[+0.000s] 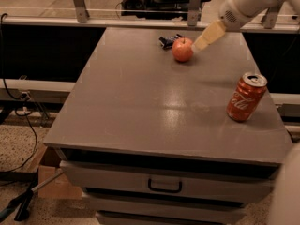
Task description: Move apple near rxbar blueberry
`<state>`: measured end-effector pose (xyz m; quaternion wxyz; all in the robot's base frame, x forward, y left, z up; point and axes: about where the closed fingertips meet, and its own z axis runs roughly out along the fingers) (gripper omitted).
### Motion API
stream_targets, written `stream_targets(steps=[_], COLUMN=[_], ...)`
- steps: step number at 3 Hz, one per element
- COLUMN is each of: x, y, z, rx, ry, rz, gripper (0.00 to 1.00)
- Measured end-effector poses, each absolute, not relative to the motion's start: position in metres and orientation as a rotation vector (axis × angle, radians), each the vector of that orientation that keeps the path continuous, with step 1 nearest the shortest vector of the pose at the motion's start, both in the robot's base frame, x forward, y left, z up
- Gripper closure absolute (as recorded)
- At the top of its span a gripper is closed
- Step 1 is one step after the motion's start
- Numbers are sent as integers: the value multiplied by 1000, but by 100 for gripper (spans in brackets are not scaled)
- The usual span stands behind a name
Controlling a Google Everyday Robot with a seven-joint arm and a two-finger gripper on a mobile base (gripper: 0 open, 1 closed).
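The red-and-yellowish apple (183,49) stands on the far part of the grey table (140,102), free of the gripper. The rxbar blueberry (168,41), a small dark flat bar, lies just behind and to the left of the apple, almost touching it. My gripper (198,45) hangs just right of the apple, slightly above the table, on the white arm (243,3) that comes in from the upper right. It is open and holds nothing.
A red Coca-Cola can (246,97) stands upright near the table's right edge, well in front of the apple. A drawer with a dark handle (165,185) sits below the tabletop. Cables and a cardboard box (51,177) lie on the floor at left.
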<state>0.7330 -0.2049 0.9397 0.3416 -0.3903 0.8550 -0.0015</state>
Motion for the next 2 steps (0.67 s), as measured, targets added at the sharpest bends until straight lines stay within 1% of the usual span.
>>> stream_targets(steps=[1, 2], x=[693, 682], y=[-269, -280], z=[1001, 1019], rx=[-901, -877], ry=[2184, 2166], rz=[-166, -200], gripper=[0, 0])
